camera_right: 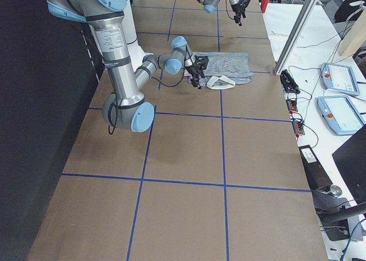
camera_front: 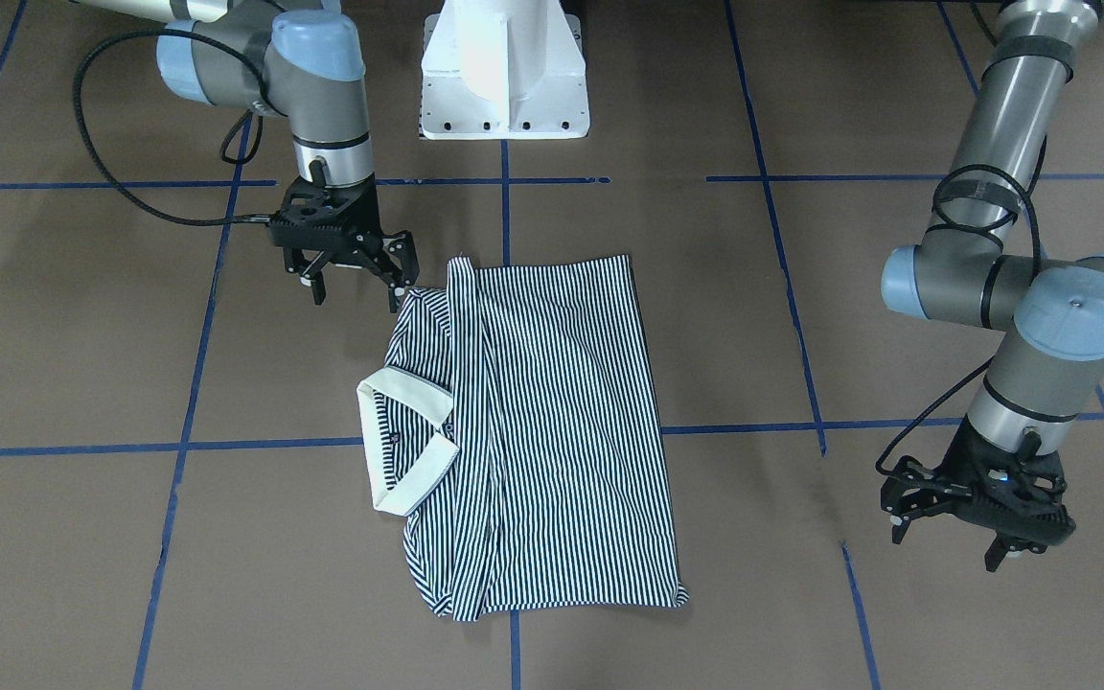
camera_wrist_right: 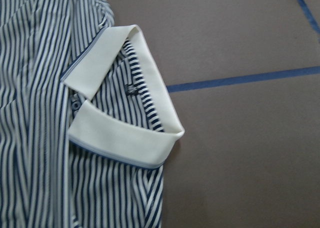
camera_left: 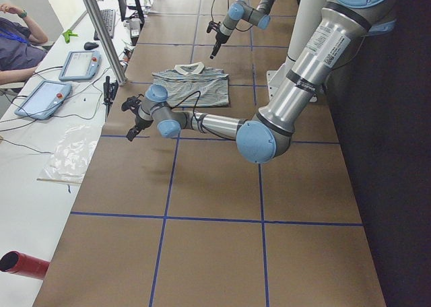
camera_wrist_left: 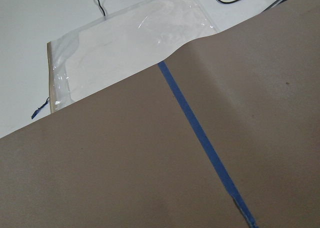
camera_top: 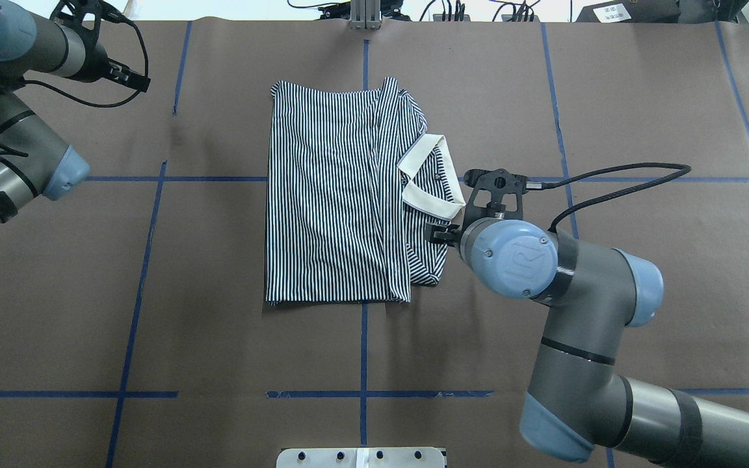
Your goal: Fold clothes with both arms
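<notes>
The polo shirt (camera_front: 552, 431) lay with its hem folded up to the collar, another fold seemingly left to do, the right pincer (camera_front: 357, 292) and left pincer (camera_front: 945, 548) both spread, empty.

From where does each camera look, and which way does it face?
Front-facing: across the table, facing the robot; shirt, left arm, right arm, white base.
Overhead: behind the robot, looking down; both arms, the shirt.
Exterior left: table's left end; left arm nearest.
Exterior right: table's right end; right arm nearest.
Left wrist: down on the table; no robot part.
Right wrist: down on the collar, shared with overhead.
</notes>
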`<state>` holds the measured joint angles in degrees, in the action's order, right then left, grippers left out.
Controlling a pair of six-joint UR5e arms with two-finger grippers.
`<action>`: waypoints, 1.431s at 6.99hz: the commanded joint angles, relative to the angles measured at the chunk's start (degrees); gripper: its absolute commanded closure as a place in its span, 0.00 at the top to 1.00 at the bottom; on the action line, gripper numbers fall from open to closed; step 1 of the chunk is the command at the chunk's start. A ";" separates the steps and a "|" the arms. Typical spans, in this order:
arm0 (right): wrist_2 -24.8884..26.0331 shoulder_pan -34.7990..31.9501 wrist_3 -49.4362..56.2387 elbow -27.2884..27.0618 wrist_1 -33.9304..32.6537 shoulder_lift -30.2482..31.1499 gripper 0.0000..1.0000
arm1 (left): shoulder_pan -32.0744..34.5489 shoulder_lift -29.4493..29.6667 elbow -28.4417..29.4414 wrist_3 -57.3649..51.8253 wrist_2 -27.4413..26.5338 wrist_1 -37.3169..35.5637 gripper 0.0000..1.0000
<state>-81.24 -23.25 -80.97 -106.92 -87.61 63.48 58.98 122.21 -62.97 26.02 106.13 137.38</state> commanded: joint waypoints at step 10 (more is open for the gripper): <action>4.69 10.15 23.49 6.99 -2.65 -8.63 0.08 | -0.01 -0.39 -0.92 1.93 2.32 -0.01 1.00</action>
<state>-76.56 -13.13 -58.13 -100.00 -90.22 55.33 58.98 121.84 -63.90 28.01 108.46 137.37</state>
